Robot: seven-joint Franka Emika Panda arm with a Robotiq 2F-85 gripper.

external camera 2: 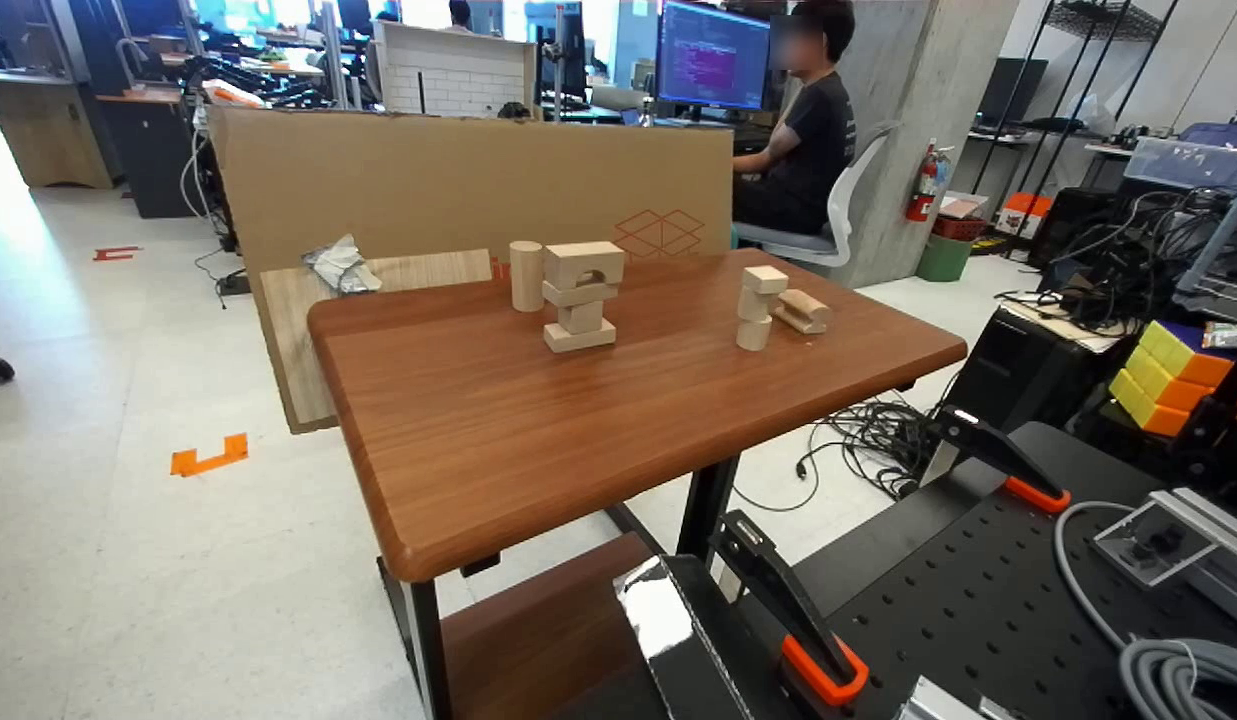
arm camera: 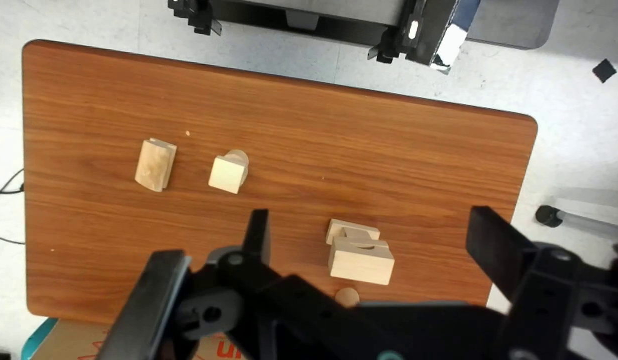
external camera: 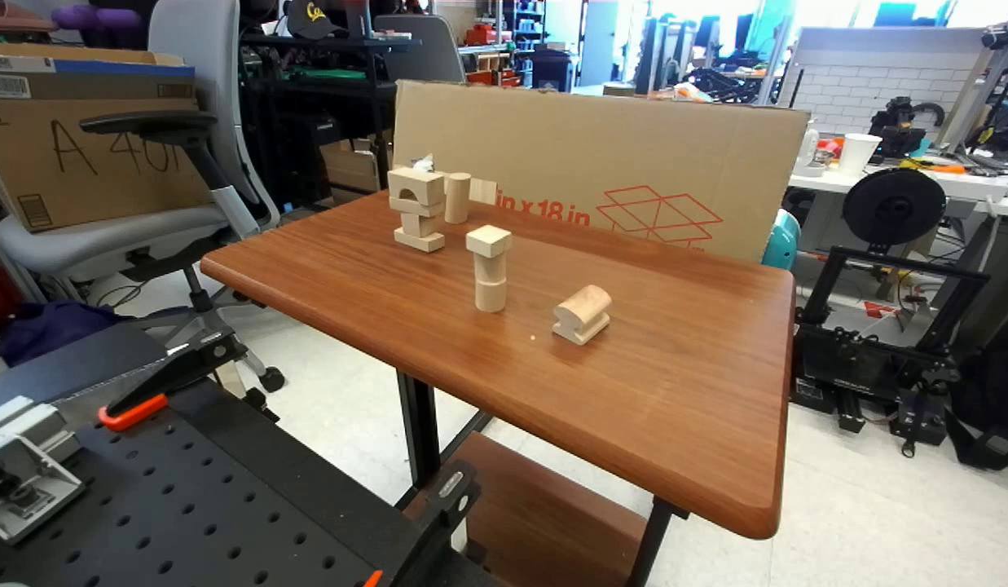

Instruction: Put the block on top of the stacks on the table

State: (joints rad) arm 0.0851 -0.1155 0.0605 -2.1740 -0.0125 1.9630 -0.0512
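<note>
wrist view, and straight to my fingers (arm camera: 493, 245): spread wide apart, a broad gap between the dark tips, gripping nothing, clear of every bit of wood. that's my gripper (arm camera: 373, 235), hanging well above the table (arm camera: 428, 160).

now the count. two tall piles! the arch pile (arm camera: 361, 260) shows through the gap, and it's four blocks: bottom slab (external camera: 420, 240), cube (external camera 2: 581, 317), upper slab (external camera 2: 578, 293), and the arch (external camera 2: 584, 262) riding on top. over to the round pile (arm camera: 228, 172), three in this one: two round pegs (external camera: 491, 295), one standing on the other, and a square block (external camera: 488, 240) laid across the top. a single peg (external camera 2: 526, 277) stands upright just beside the arch pile, apart from it. one low rounded lump (external camera: 583, 312) sits near the round pile, also apart; one piece or two, i can't tell.

and the block for the top? the arch and the square block each crown a pile, plain to see in both exterior views, but the wood looks alike and i cannot tell which one is meant.

around them: one cardboard sheet (external camera 2: 458, 180) upright behind the table, one black bench (external camera: 226, 489) near it, and two clamps (external camera 2: 790, 600) with orange ends along the bench's edge. in an exterior view, one person (external camera 2: 823, 125) sits by a screen (external camera 2: 713, 60) beyond the sheet.
</note>
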